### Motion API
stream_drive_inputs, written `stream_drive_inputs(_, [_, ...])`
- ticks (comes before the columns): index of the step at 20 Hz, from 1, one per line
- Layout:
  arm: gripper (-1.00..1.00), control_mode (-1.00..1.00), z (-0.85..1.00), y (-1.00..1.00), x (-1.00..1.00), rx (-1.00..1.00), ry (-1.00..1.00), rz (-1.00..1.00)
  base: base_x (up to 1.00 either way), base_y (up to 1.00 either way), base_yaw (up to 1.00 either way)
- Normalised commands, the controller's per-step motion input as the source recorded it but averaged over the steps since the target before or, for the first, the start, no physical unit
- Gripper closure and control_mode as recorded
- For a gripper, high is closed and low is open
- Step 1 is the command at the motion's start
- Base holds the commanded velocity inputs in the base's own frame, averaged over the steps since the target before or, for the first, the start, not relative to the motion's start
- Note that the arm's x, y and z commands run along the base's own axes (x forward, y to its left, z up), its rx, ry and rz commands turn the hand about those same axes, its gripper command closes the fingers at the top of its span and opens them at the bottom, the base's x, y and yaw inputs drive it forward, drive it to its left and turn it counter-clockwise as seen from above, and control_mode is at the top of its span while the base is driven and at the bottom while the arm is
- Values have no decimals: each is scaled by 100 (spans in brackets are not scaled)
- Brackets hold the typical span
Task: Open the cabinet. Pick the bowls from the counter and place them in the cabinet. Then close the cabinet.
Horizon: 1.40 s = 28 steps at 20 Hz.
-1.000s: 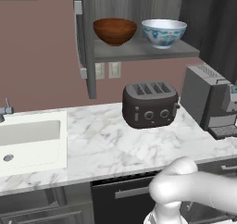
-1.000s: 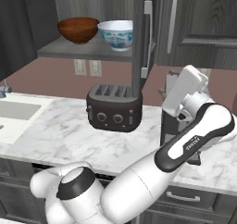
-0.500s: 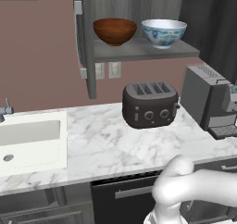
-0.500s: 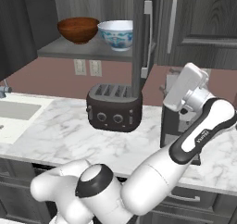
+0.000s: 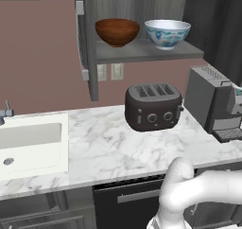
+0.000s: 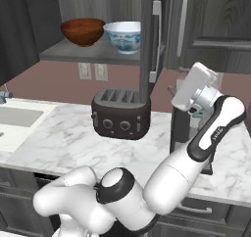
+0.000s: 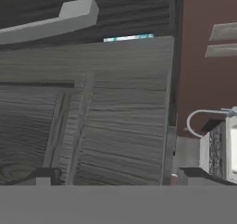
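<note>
Already both bowls sit on the open cabinet's shelf.

We see the wooden bowl (image 5: 117,30) and the blue-patterned bowl (image 5: 167,33) side by side on the cabinet (image 5: 142,52) shelf, above the toaster (image 5: 152,107) on the counter (image 5: 108,145). Our gripper (image 7: 115,176) faces the door panel (image 7: 92,112), fingers spread wide, holding nothing.

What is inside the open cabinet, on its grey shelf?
Two bowls stand on the cabinet shelf: the brown wooden bowl and, beside it, the white bowl with blue pattern. What lies inside each bowl is hidden by its wall.
</note>
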Motion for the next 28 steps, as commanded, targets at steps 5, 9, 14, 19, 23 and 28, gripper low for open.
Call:
stream_drive_inputs(5, [-100,-100,0,46,18,-8,-2,2,0,0,0])
stream_drive_inputs(9, [-100,-100,0,78,18,-17,0,0,0,0,0])
stream_drive_inputs(14, [-100,-100,0,79,5,-19,0,0,0,0,0])
stream_drive_inputs(19, [-100,-100,0,97,0,-18,-5,0,0,0,0])
stream_drive_inputs(23, [-100,-100,0,100,-1,-7,-13,-11,0,0,0])
stream_drive_inputs(28, [-100,-100,-7,100,12,0,-17,-38,0,0,0])
